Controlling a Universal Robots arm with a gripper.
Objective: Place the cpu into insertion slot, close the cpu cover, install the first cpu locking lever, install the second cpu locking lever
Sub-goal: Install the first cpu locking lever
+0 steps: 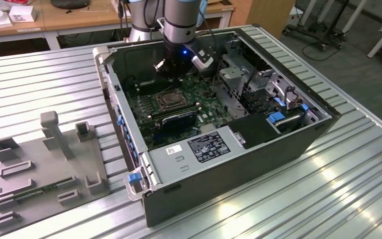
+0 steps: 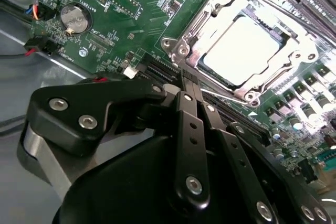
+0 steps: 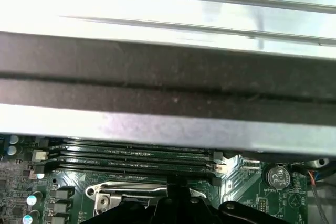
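- Both fingers (image 2: 189, 119) look pinched together in the second wrist view. The tips meet with nothing between them, as far as I can make out, so I've got no part in hand.
- I'm hanging inside the open computer case (image 1: 244, 164), low over the green motherboard (image 2: 142, 19), with my tips near the insertion slot (image 1: 166, 99).
- The cpu (image 2: 239, 51) already sits flat in the slot, pale metal face up and catching a lot of glare.
- The cpu cover (image 2: 197, 17) is folded down over it, so the silvery frame rings the chip and the face shows through the window.
- A coin battery (image 2: 73, 17) sits on the board, well apart from the socket.
- In the first wrist view, the long black memory slots (image 3: 131, 158) run just beside the socket.
- In the exterior view, the case lies on its side on the slatted metal surface (image 1: 45, 74).
- A grey fixture tray (image 1: 45, 169) rests at the exterior view's left, apart from the case.
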